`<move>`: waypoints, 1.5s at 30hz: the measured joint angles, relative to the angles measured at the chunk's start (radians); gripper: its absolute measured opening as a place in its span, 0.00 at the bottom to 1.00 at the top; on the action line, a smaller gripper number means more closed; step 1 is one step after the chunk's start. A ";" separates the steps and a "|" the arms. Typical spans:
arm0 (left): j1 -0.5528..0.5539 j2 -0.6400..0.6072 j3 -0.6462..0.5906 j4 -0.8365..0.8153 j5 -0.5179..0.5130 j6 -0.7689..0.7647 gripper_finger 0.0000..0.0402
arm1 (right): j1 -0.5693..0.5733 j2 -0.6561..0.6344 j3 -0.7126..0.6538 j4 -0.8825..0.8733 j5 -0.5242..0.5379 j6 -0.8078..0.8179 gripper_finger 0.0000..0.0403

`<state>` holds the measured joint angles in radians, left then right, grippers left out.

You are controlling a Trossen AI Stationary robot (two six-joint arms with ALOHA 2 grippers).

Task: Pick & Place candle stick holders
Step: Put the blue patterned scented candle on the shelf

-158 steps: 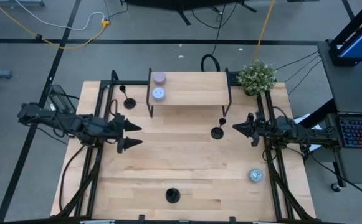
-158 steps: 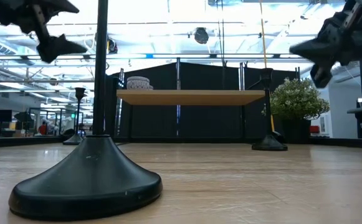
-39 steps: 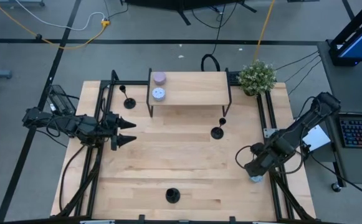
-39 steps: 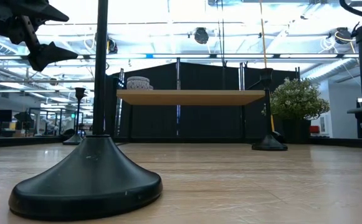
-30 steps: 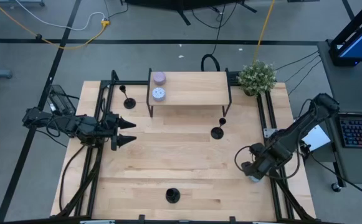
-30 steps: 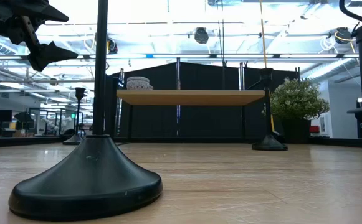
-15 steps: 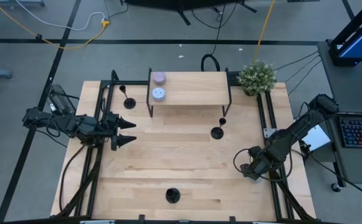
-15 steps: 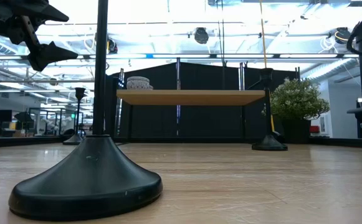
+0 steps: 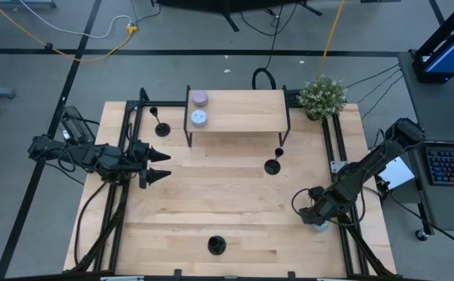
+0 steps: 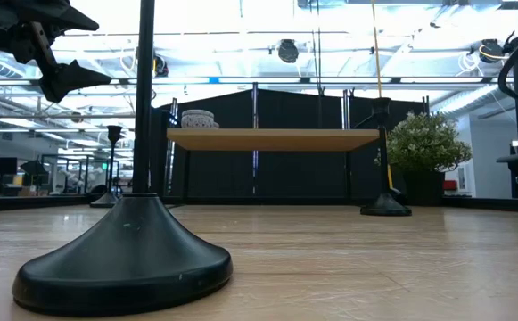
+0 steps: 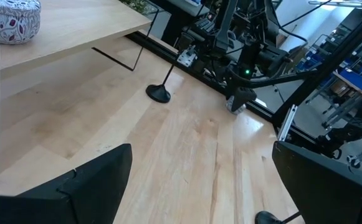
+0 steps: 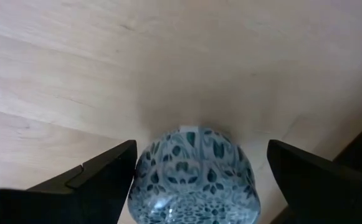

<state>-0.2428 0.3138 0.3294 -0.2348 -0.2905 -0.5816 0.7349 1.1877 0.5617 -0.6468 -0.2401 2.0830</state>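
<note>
Three black candle stick holders stand upright on their round bases on the wooden table: one at the far left (image 9: 161,127), one right of centre (image 9: 273,165), and one at the near edge (image 9: 216,246), whose base fills the low view (image 10: 125,254). My left gripper (image 9: 162,166) is open and empty above the table's left side, and its fingers frame the left wrist view (image 11: 202,149). My right gripper (image 9: 314,217) is open and low at the near right. Its fingers stand on either side of a blue patterned candle tin (image 12: 193,171) without touching it.
A small wooden riser (image 9: 238,111) stands at the far middle and carries a lilac tin (image 9: 200,98) and a pale tin (image 9: 199,118). A potted plant (image 9: 322,95) sits at the far right corner. Black frame rails run along both table sides.
My right gripper has moved toward the table's near edge and settled lower over the blue tin, covering it in the high view. The tin and the holders have stayed where they were.
</note>
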 joint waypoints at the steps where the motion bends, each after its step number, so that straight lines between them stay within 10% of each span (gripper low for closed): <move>1: 0.000 0.000 0.000 0.000 0.000 0.000 0.98 | 0.000 0.000 0.000 0.000 0.000 -0.001 0.88; 45: 0.000 0.000 0.000 0.000 0.000 0.011 0.98 | 0.001 0.000 0.000 0.041 -0.076 -0.151 0.80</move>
<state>-0.2428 0.3138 0.3294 -0.2352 -0.2905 -0.5710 0.7357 1.1873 0.5617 -0.6056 -0.3162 1.9324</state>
